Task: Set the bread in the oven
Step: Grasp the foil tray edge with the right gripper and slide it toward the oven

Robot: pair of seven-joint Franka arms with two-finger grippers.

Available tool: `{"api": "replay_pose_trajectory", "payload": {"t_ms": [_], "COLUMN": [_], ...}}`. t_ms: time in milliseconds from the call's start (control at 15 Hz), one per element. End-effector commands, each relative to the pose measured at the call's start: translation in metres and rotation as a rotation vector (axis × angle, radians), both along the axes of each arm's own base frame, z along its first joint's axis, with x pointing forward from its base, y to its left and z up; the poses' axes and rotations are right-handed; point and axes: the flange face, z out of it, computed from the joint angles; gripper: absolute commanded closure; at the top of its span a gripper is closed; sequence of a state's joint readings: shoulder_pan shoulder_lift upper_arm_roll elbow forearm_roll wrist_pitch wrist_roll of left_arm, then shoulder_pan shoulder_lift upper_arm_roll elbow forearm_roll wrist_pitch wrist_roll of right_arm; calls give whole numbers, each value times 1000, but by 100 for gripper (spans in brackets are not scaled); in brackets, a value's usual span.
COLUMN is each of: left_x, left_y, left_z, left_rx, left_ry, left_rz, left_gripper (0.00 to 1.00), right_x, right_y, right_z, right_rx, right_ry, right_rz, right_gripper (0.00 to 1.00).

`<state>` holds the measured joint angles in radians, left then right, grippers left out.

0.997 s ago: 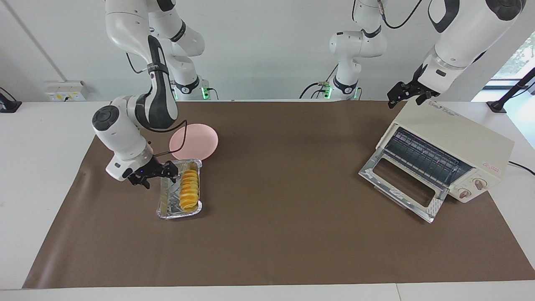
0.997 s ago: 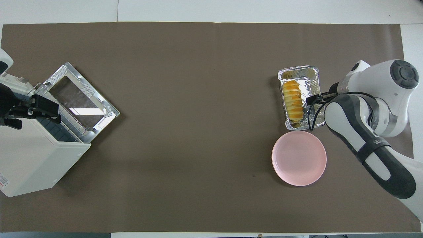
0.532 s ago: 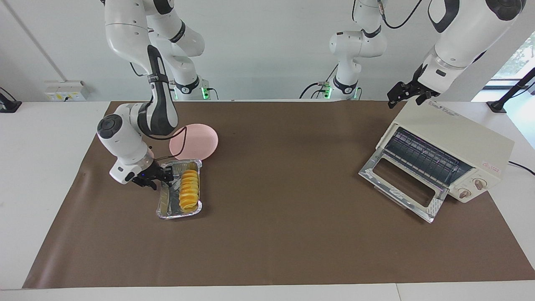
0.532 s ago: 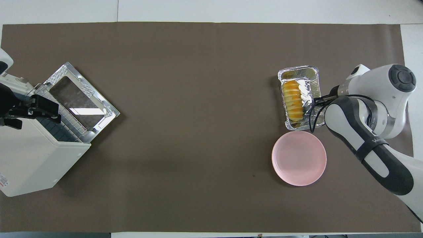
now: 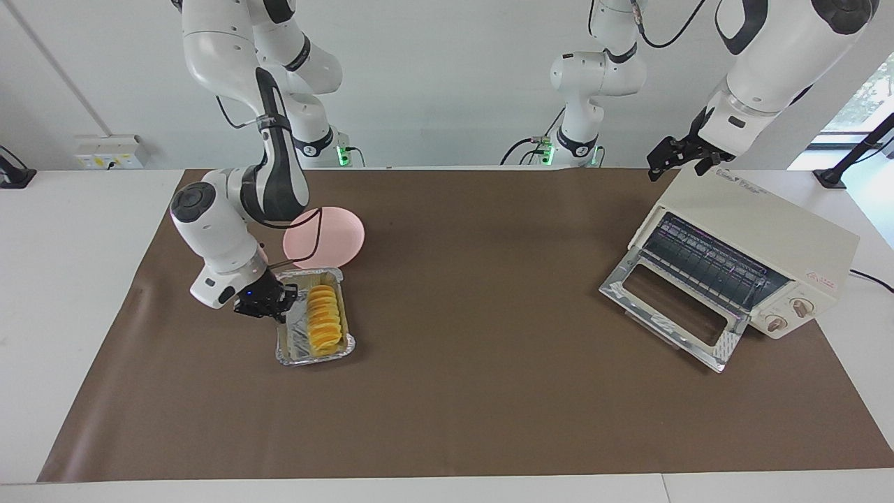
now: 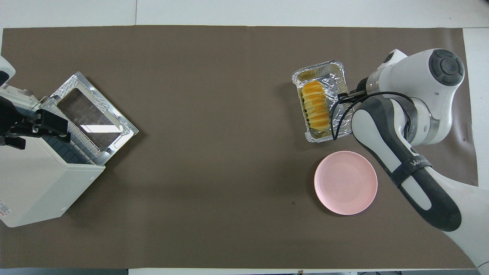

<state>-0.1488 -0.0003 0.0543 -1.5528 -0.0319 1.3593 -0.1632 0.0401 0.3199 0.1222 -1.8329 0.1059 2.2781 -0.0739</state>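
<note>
A silver foil tray (image 5: 314, 353) (image 6: 319, 68) is held just above the brown table mat (image 5: 475, 412) (image 6: 214, 191) toward the right arm's end of the table, skewed relative to the mat's edges. The bread (image 5: 325, 318) (image 6: 315, 104), a ridged golden loaf, lies lengthwise inside the tray, along the wall toward the left arm's end; crumpled foil floor shows beside it. A round pink plate (image 5: 335, 234) (image 6: 345, 182) rests just beside the tray, nearer to the robots, with nothing on it.

The oven (image 5: 758, 237) (image 6: 34, 183) stands at the left arm's end of the table, its glass-windowed drop door (image 5: 670, 311) (image 6: 93, 112) folded down onto the mat and the wire rack (image 5: 709, 262) (image 6: 78, 147) exposed inside. Two round knobs (image 5: 789, 314) sit on its front panel.

The right gripper (image 5: 279, 302) (image 6: 345, 96) is at the tray's long wall on the right arm's side, its fingers closed together on that rim. The tray is slightly raised off the mat. The left gripper (image 5: 669, 157) (image 6: 49, 126) waits above the oven's top, jaws spread apart and holding nothing.
</note>
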Motion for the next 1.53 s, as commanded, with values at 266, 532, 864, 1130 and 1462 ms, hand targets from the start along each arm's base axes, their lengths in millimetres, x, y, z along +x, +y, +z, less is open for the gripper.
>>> {"api": "replay_pose_trajectory", "payload": {"t_ms": [266,532,864,1130,1462], "left_x": [-6,-6,-6,-6,0], "left_y": [3,3,3,3,1], "left_z": [5,5,5,5,7], "left_rx": [-18,-18,-18,-18,-23], "left_ry": [0,0,0,0,-46], "left_rz": [0,0,0,0,-3], "left_gripper": [0,0,0,0,0], "right_x": [-8,-15,-24,-24,-23], "right_y": [167,204,204,200,170], "right_z": [-12,-32,-59,-60,1], "right_rx": [128,148,143,128,113], "right_ry": [68,48,45,44,69], "right_rz": [-164,-168,-178,-169,-183], "right_gripper": [100,100,100,3,0]}}
